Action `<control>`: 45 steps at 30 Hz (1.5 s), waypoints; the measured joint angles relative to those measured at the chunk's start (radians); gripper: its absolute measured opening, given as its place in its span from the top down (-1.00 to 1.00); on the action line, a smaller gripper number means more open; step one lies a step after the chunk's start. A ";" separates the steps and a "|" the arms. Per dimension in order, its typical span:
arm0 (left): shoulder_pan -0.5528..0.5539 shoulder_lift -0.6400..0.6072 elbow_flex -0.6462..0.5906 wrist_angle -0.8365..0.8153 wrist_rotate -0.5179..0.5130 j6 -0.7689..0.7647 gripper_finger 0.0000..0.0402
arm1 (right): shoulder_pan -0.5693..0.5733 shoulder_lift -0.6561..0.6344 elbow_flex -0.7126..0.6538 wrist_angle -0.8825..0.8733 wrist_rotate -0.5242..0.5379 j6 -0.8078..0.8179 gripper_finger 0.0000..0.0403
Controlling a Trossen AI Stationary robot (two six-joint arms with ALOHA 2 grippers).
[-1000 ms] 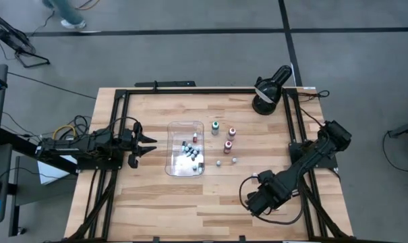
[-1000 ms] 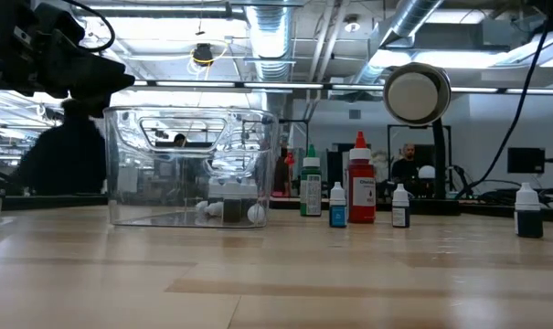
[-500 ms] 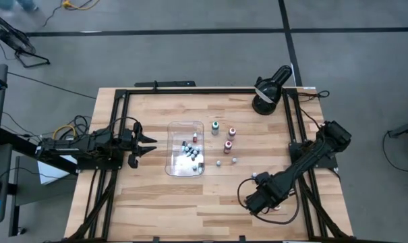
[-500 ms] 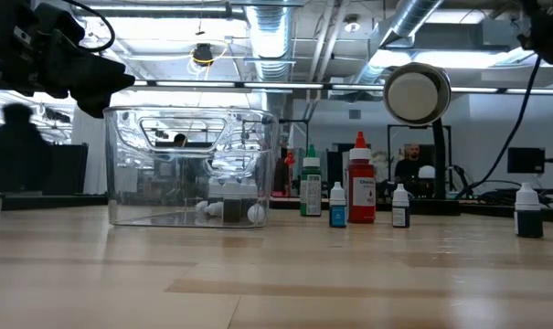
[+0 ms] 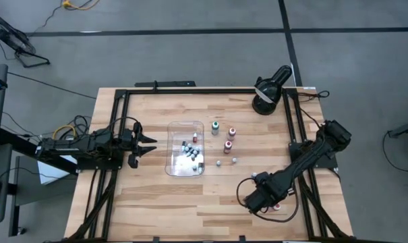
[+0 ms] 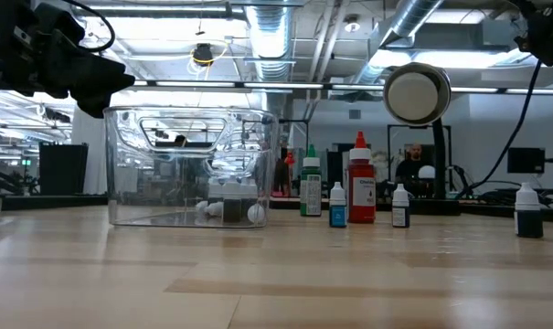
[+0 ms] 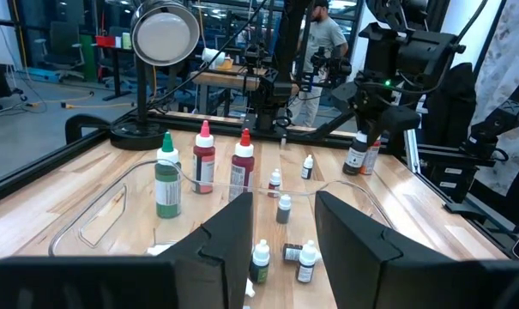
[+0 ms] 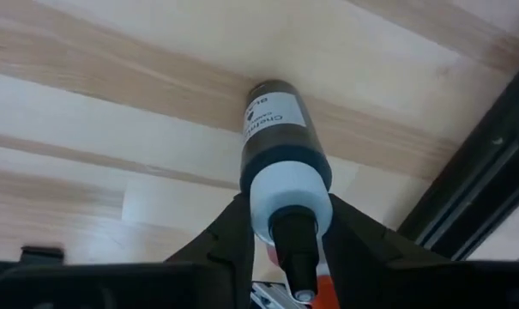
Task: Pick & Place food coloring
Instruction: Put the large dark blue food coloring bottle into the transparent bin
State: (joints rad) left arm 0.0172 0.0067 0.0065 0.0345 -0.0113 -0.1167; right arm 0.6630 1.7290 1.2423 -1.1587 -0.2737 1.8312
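Near the tabletop's front-right corner, the right gripper [image 8: 280, 225] grips a dark bottle [image 8: 276, 137] with a white cap, standing on the wood. Mid-table, a clear tray [image 5: 183, 128] holds several small bottles [image 5: 191, 152]; more bottles [image 5: 228, 143] stand just right of it. At the left edge, the left gripper [image 5: 148, 144] hovers with fingers apart, holding nothing.

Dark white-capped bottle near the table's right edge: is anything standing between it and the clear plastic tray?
Mostly bare wooden table. The right end effector grips the dark white-capped bottle; two tiny loose bottles stand just right of the clear rectangular plastic tray, close to a straight path.
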 joint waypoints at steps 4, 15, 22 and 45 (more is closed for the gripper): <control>0.000 0.000 0.000 0.000 0.000 0.000 0.41 | -0.014 -0.009 0.000 0.041 0.017 -0.040 0.48; 0.000 0.000 0.000 0.000 0.000 0.000 0.41 | -0.110 -0.089 -0.002 0.180 0.120 -0.191 0.49; 0.000 0.000 0.000 0.000 0.000 0.000 0.41 | -0.215 -0.106 -0.002 0.340 0.123 -0.349 0.49; 0.000 0.000 0.000 0.000 0.000 0.000 0.41 | -0.546 -0.274 0.002 0.831 0.116 -0.966 0.49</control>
State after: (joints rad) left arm 0.0172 0.0065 0.0065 0.0345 -0.0113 -0.1168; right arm 0.1166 1.4550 1.2438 -0.3278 -0.1577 0.8647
